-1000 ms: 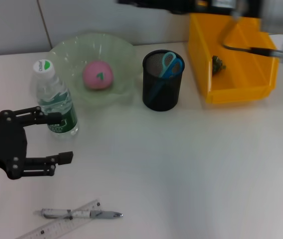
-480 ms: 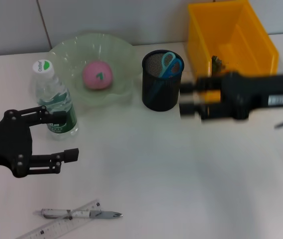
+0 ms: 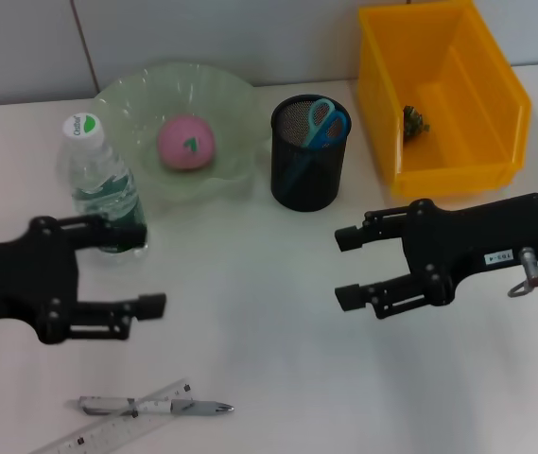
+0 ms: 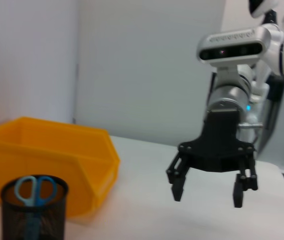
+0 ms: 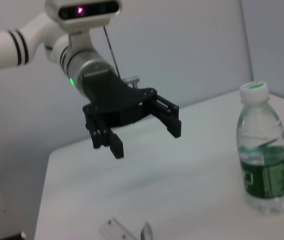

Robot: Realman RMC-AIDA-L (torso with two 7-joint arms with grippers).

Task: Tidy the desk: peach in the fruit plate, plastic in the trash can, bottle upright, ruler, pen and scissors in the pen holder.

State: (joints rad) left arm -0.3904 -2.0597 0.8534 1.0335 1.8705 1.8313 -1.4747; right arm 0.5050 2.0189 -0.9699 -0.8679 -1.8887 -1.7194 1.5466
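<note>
The pink peach (image 3: 186,143) lies in the pale green fruit plate (image 3: 127,95). The bottle (image 3: 103,189) stands upright with its white cap on, also seen as the bottle (image 5: 261,165). Blue scissors (image 3: 323,121) stick out of the black mesh pen holder (image 3: 308,175). A small dark crumpled piece (image 3: 414,121) lies in the yellow bin (image 3: 495,161). The pen (image 3: 155,407) and the ruler (image 3: 112,430) lie together at the table's front left. My left gripper (image 3: 150,267) is open, in front of the bottle and behind the pen. My right gripper (image 3: 341,268) is open at mid-table, empty.
The left wrist view shows the right gripper (image 4: 206,192) open above the table, with the yellow bin (image 4: 52,155) and the pen holder (image 4: 32,215) to one side. The right wrist view shows the left gripper (image 5: 144,140) open.
The right arm has swung from above the yellow bin down to mid-table, its gripper open. The left gripper has moved slightly right and toward the front edge.
</note>
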